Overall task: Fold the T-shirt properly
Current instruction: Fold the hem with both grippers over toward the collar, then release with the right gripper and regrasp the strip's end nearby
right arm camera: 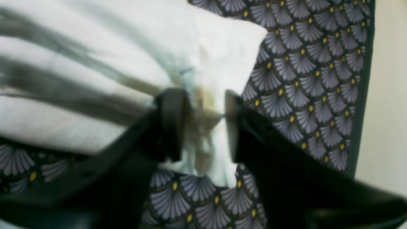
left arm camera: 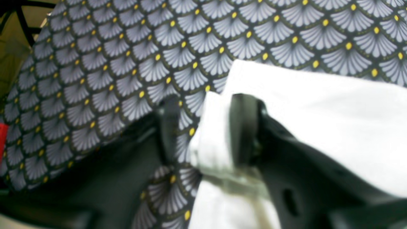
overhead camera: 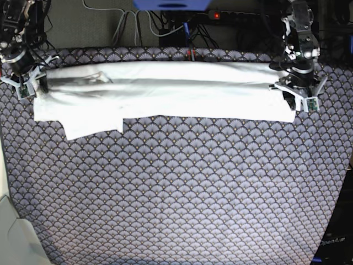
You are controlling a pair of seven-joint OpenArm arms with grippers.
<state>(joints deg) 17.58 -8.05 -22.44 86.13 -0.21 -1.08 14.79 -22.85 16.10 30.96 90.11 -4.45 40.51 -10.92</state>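
Note:
The white T-shirt (overhead camera: 165, 94) lies folded into a long band across the far part of the table, with a sleeve flap hanging lower at its left end (overhead camera: 91, 124). My left gripper (overhead camera: 297, 102) is at the band's right end. In the left wrist view the left gripper (left arm camera: 206, 127) is open, with a bunched corner of the T-shirt (left arm camera: 213, 136) resting against one finger. My right gripper (overhead camera: 32, 88) is at the band's left end. In the right wrist view the right gripper (right arm camera: 202, 124) is open too, and a loose corner of the T-shirt (right arm camera: 222, 47) lies between its parted fingers.
A dark tablecloth (overhead camera: 182, 187) with a grey fan pattern covers the table. Cables and a power strip (overhead camera: 220, 15) run along the back edge. The table's edge (right arm camera: 365, 95) is close beside the right gripper. Something red (left arm camera: 2, 140) sits at the left wrist view's edge.

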